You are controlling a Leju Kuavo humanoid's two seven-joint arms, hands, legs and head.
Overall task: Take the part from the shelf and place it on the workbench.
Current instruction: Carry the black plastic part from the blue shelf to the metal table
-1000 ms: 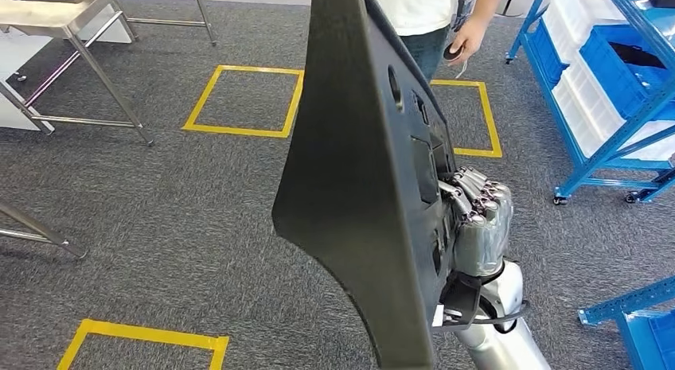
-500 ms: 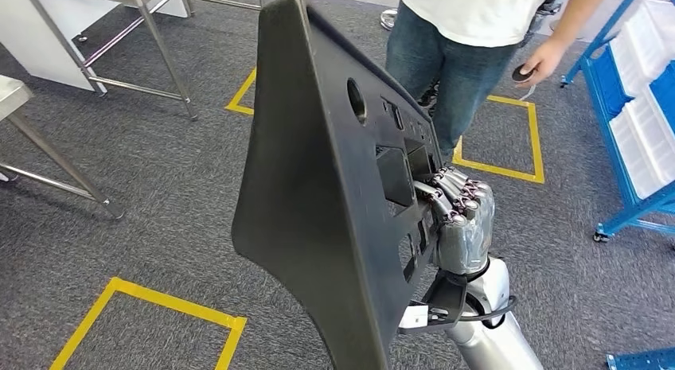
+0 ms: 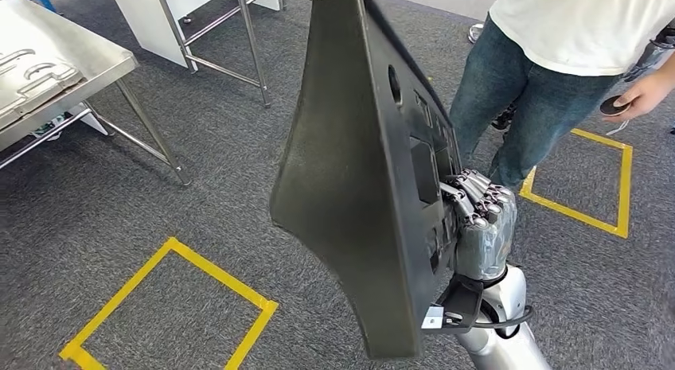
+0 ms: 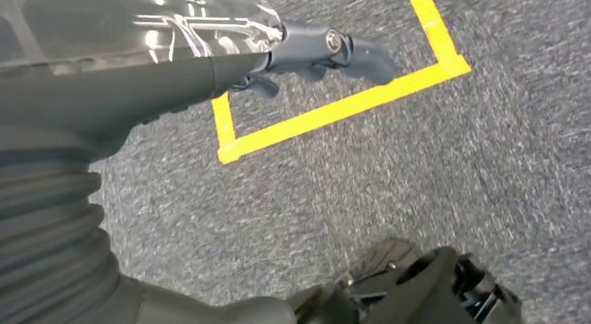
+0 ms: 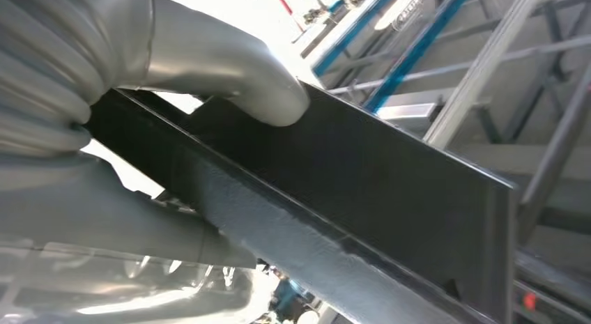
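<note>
The part (image 3: pixel 350 171) is a large black moulded panel with cut-outs, standing on edge in the middle of the head view. My right hand (image 3: pixel 477 227) grips it at its lower right side, fingers wrapped over the ribbed back face. In the right wrist view the thick thumb (image 5: pixel 230 66) presses on the panel's (image 5: pixel 362 191) flat black face. A steel workbench (image 3: pixel 103 72) stands at the far left, some way from the panel. My left hand (image 4: pixel 139 73) hangs over the carpet with nothing in it, one dark finger (image 4: pixel 327 49) stretched out.
A person (image 3: pixel 557 60) in jeans and a white shirt stands close behind the panel on the right, a small dark thing in their hand (image 3: pixel 637 95). A second steel table frame (image 3: pixel 215 36) stands at the back. Yellow tape squares (image 3: pixel 183 306) mark the grey carpet.
The whole view has swung left: the blue shelves have gone out of the picture and the steel workbench has come in at the left. The panel stays in my right hand.
</note>
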